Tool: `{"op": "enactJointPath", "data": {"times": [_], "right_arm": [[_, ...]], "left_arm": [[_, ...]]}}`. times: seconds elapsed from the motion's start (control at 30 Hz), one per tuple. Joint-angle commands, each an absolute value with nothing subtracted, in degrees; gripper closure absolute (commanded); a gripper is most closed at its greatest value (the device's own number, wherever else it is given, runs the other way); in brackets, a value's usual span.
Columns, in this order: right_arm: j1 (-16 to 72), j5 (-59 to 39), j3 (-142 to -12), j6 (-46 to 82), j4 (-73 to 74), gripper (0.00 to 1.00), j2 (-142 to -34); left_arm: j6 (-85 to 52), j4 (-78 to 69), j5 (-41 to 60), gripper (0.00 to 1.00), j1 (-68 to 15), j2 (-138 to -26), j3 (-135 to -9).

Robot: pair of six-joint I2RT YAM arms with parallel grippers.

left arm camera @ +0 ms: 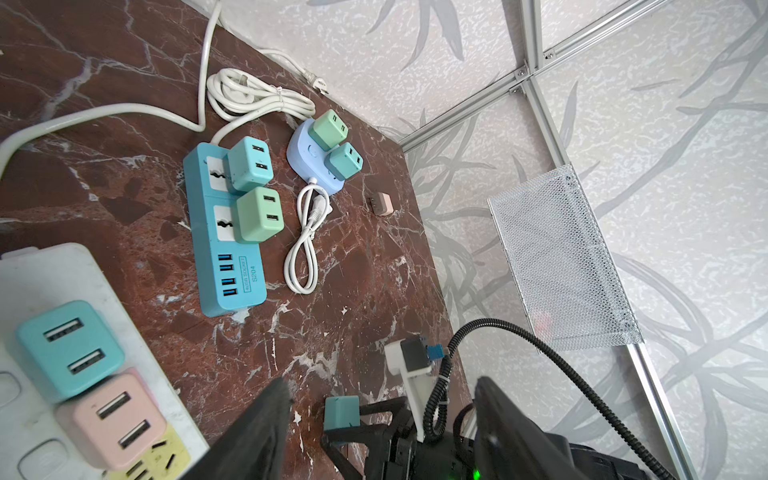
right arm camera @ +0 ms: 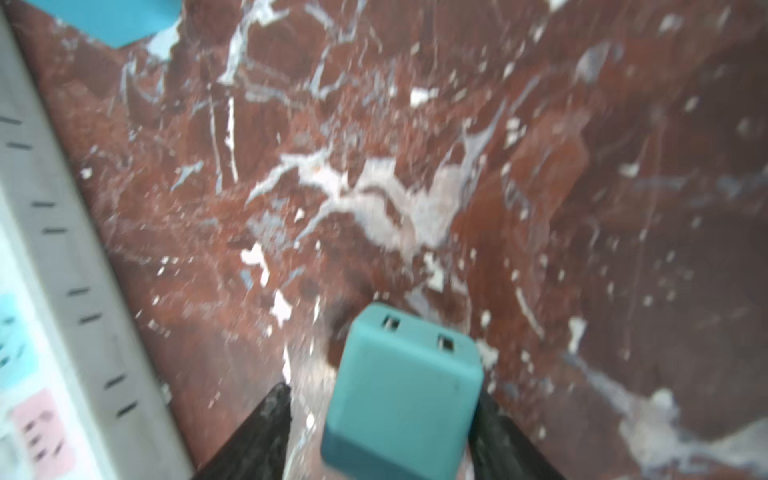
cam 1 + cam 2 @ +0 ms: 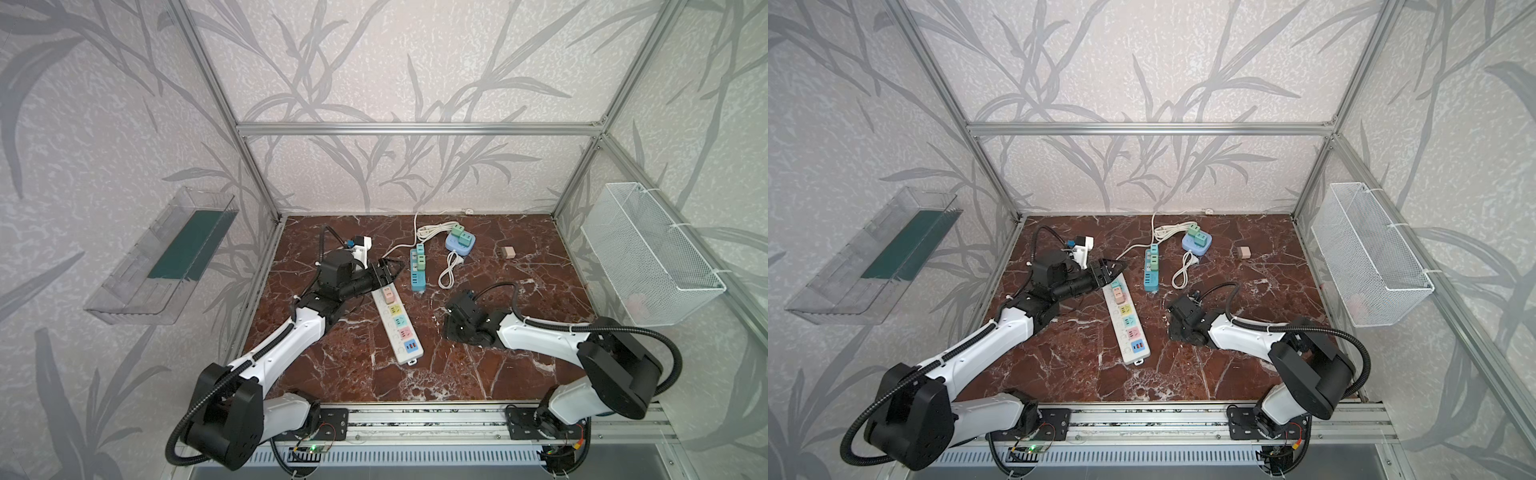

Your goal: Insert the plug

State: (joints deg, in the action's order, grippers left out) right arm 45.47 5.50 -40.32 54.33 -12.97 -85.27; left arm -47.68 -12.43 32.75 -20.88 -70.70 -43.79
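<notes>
Right gripper (image 2: 382, 390) loose around teal plug (image 2: 405, 395), seen only in wrist views, left gripper (image 1: 380, 382) spread, empty.

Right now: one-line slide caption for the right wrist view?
Teal plug between the parted jaws of the right gripper, over the marble table, white power strip alongside.

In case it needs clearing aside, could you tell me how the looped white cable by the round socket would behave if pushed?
The white cable probably flops rather than sliding whole, lying in loose loops. Thin, so likely light. One end seems joined to the round socket, so it may tug that.
</notes>
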Motion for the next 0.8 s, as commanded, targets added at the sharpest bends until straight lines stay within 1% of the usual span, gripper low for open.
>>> {"op": "enactJointPath", "data": {"times": [0.0, 0.1, 0.13, 0.17, 0.2, 0.27, 0.3, 0.33, 0.4, 0.47, 0.5, 0.53, 0.57, 0.6, 0.7, 0.73, 0.77], "right_arm": [[46.32, 0.56, -39.25, 57.67, -9.16, 0.34, -82.42], [45.48, -0.89, -38.35, 57.13, -3.94, 0.33, -81.45], [43.52, -4.43, -38.07, 56.19, -2.30, 0.32, -81.22], [41.20, -8.13, -38.62, 55.12, -2.98, 0.33, -80.78], [40.31, -8.15, -39.40, 54.29, -5.40, 0.33, -79.97], [39.92, -4.13, -39.70, 51.88, -10.46, 0.33, -76.41], [39.78, -2.03, -39.41, 50.92, -12.11, 0.33, -74.45], [39.51, 0.20, -38.76, 49.77, -13.91, 0.33, -72.17], [38.75, 4.64, -37.44, 47.60, -16.81, 0.33, -67.81], [37.38, 8.06, -36.44, 44.32, -19.90, 0.31, -63.54], [36.78, 9.30, -36.26, 42.92, -21.23, 0.29, -62.16], [35.76, 10.38, -35.96, 41.33, -22.33, 0.27, -60.92], [34.77, 11.18, -35.95, 40.01, -23.62, 0.25, -59.99], [34.13, 12.18, -35.95, 39.22, -24.64, 0.24, -59.33], [31.83, 13.27, -35.95, 35.46, -26.84, 0.22, -56.81], [30.82, 11.96, -35.79, 33.46, -26.94, 0.22, -55.86], [29.50, 9.42, -35.51, 31.25, -26.87, 0.24, -55.11]], "left_arm": [[-46.09, -11.79, 31.93, 0.29, -20.61, -69.68, -45.70], [-44.22, -8.87, 30.16, 0.28, -20.65, -69.29, -46.55], [-42.63, -6.51, 29.23, 0.27, -20.65, -69.05, -47.35], [-41.31, -4.23, 28.03, 0.26, -20.70, -68.83, -48.14], [-40.37, -2.73, 26.78, 0.25, -20.74, -68.67, -48.59], [-38.73, 0.16, 24.69, 0.17, -20.73, -68.56, -49.47], [-38.21, 0.94, 23.76, 0.11, -20.74, -68.55, -49.80], [-38.31, 1.36, 22.70, 0.01, -20.74, -68.65, -49.77], [-39.60, 0.18, 22.46, 0.01, -20.65, -69.18, -49.37], [-39.86, 0.44, 25.34, 0.01, -20.65, -71.23, -50.64], [-38.92, 1.50, 27.25, 0.03, -20.73, -72.63, -51.88], [-37.53, 3.41, 28.78, 0.07, -21.11, -74.16, -53.79], [-35.68, 6.56, 28.55, 0.09, -22.12, -75.44, -55.81], [-33.51, 9.68, 26.56, 0.10, -23.61, -76.23, -57.59], [-25.59, 21.67, 14.85, 0.18, -30.51, -79.45, -64.03], [-24.17, 24.53, 11.77, 0.21, -32.64, -80.73, -65.69], [-23.14, 26.77, 9.14, 0.28, -34.31, -82.12, -66.98]]}}
